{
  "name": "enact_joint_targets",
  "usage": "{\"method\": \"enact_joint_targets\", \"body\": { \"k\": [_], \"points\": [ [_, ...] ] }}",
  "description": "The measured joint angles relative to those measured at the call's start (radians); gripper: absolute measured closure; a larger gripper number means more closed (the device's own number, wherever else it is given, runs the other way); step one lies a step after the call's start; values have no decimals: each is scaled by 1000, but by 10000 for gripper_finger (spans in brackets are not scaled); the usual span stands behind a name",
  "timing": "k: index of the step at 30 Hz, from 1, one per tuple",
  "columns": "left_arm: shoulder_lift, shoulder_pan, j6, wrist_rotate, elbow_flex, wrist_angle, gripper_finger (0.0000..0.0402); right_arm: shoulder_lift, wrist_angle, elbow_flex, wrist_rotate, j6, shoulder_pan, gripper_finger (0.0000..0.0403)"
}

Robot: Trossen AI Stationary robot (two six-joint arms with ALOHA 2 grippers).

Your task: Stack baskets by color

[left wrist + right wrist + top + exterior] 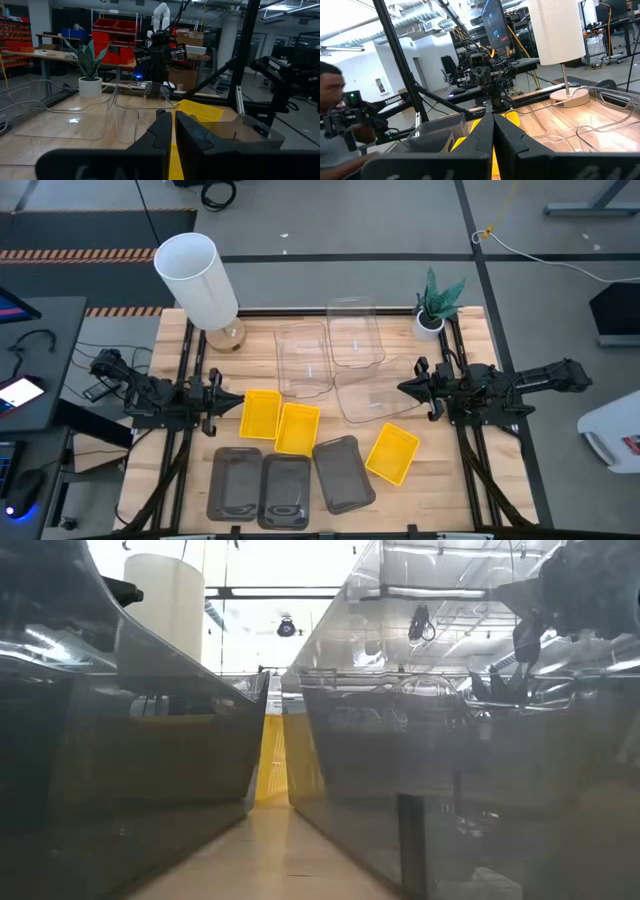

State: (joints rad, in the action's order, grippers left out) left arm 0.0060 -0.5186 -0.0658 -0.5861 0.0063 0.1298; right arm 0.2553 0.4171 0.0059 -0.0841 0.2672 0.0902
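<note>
yellow baskets (280, 420) beside left tool (214, 402)

Wooden table (460, 490): nine baskets (285, 489), lamp (197, 278), plant (433, 305)

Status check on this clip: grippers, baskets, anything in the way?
Left gripper and right gripper shut, empty, at table sides. Nine baskets unstacked: clear, yellow, grey. Nothing in the way.

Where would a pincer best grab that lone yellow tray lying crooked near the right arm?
Probably on the rim of the yellow tray, coming from above with one finger inside the wall and one outside. It is shallow, open-topped and lies apart from its neighbours, so its tilted long edges are free.
</note>
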Motion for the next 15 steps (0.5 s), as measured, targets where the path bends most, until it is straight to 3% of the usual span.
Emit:
{"method": "enact_joint_targets", "body": {
  "k": [15],
  "points": [
    [0,0,0,0,0,0,373,0,0,0,0,0,0,389]
  ]
}}
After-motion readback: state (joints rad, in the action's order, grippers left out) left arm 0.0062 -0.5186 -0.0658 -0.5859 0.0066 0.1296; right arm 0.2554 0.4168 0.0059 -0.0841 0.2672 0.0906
